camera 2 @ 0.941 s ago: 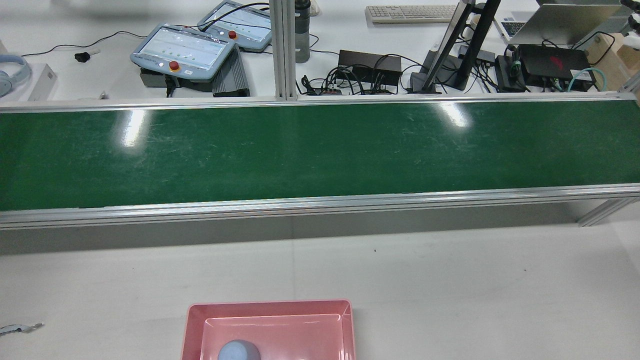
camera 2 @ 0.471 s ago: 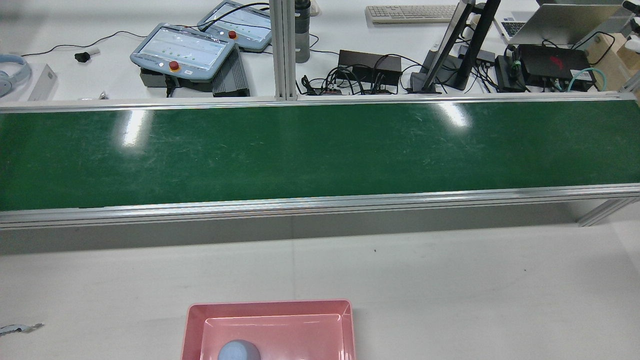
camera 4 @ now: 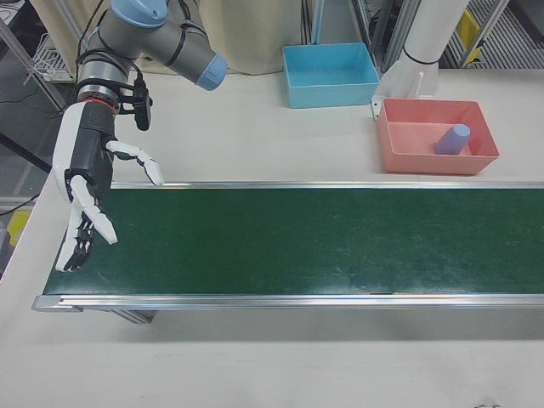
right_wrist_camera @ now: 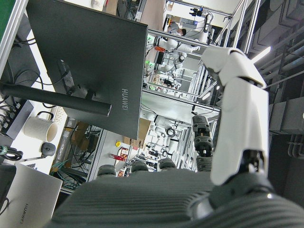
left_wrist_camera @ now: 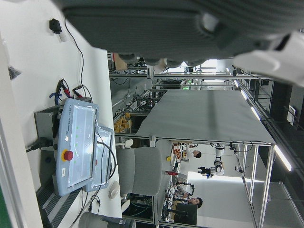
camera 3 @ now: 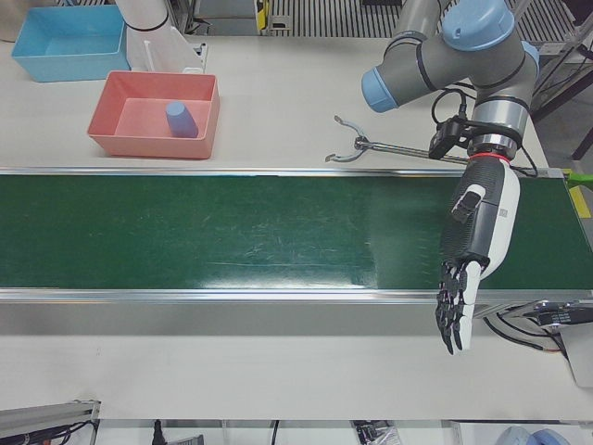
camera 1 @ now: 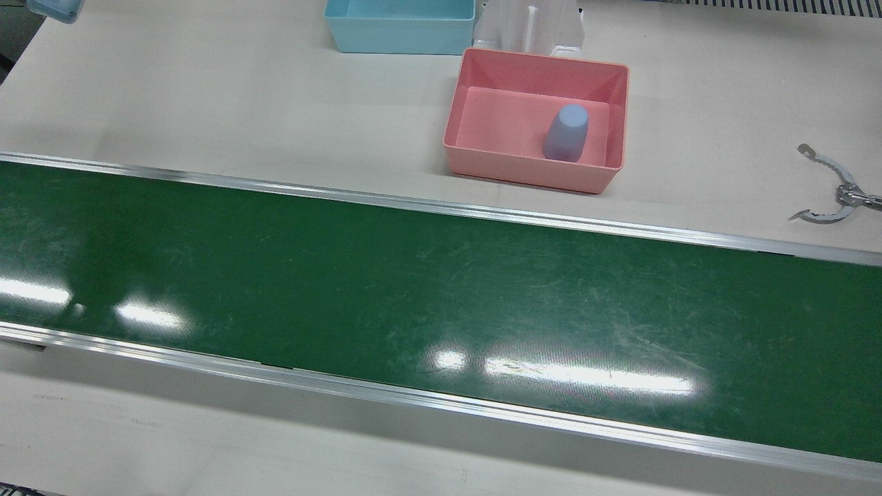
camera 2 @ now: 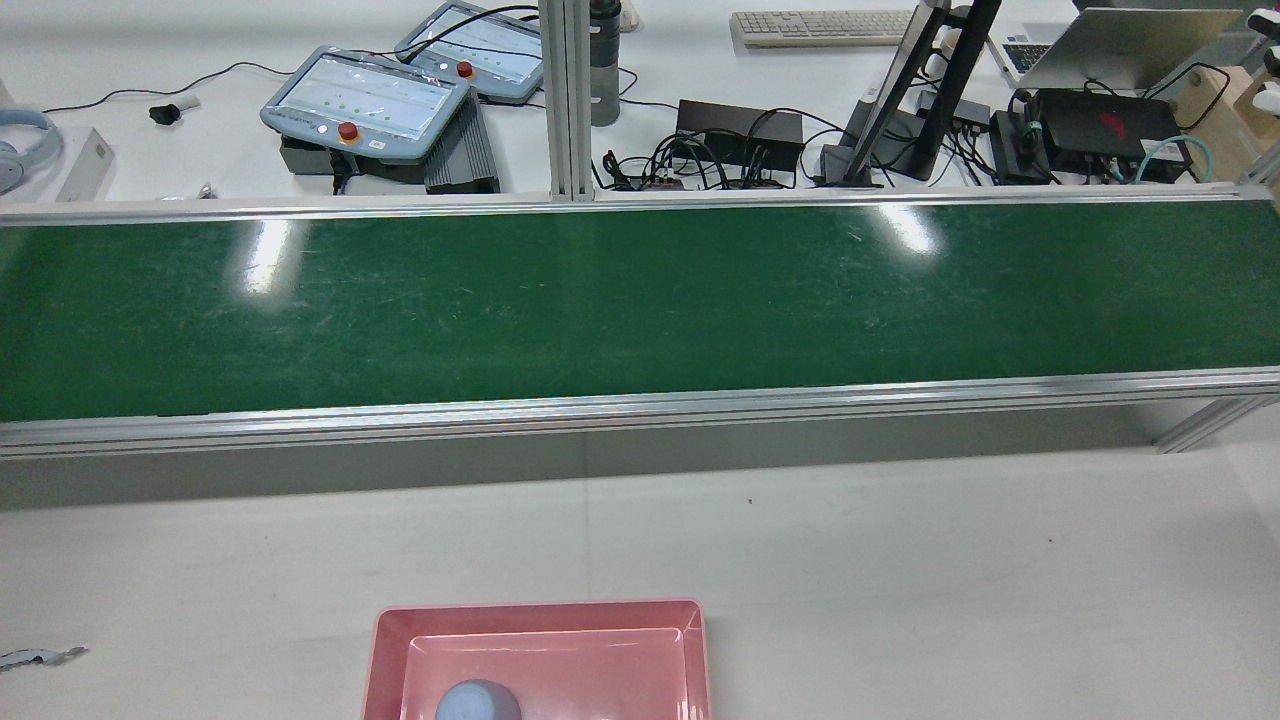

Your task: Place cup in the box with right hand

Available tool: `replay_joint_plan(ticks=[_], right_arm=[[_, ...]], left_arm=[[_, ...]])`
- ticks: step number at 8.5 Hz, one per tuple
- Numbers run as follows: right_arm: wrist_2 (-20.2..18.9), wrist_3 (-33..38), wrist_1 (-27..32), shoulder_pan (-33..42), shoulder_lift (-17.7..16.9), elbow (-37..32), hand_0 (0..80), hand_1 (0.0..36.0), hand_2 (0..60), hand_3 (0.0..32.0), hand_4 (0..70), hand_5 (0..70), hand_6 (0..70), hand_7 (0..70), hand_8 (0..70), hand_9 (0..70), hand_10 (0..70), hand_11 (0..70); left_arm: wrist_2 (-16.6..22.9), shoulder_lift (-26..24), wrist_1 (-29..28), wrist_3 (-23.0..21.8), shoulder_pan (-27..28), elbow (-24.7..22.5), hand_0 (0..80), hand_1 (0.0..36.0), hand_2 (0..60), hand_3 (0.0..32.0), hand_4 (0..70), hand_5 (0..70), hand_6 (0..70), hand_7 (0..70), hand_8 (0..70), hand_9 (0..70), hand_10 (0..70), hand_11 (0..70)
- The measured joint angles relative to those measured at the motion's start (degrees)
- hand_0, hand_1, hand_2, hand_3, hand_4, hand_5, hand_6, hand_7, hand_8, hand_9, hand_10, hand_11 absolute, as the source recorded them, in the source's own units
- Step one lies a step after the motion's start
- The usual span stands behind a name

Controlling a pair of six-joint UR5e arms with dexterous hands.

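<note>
One cup (camera 1: pixel 566 133), blue-grey, stood mouth-down inside the pink box (camera 1: pixel 535 176) on the surface. Judged light, stiff plastic, smooth and tapered, so best taken around its wider lower wall. Right hand (camera 4: pixel 85 201) hung empty, fingers spread, well apart; left hand (camera 3: pixel 468 258) likewise empty, fingers extended.

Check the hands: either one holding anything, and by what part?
Nothing is held. The right hand hangs open over the belt's end; the left hand hangs open at the other end. The cup sits inside the pink box.
</note>
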Motion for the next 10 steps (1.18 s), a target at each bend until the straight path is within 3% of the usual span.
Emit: replay_joint_plan(ticks=[10], right_arm=[[-0.1, 0.0, 0.0, -0.1, -0.1, -0.2, 56.2, 31.0, 24.2, 0.0, 0.0, 7.8, 3.0, 3.2, 0.0, 0.0, 0.0, 0.0]], left_arm=[[0.0, 0.0, 0.0, 0.0, -0.1, 0.0, 0.0, 0.0, 0.0, 0.0, 0.0, 0.0, 0.0, 0.0, 0.0, 0.0, 0.0, 0.0]])
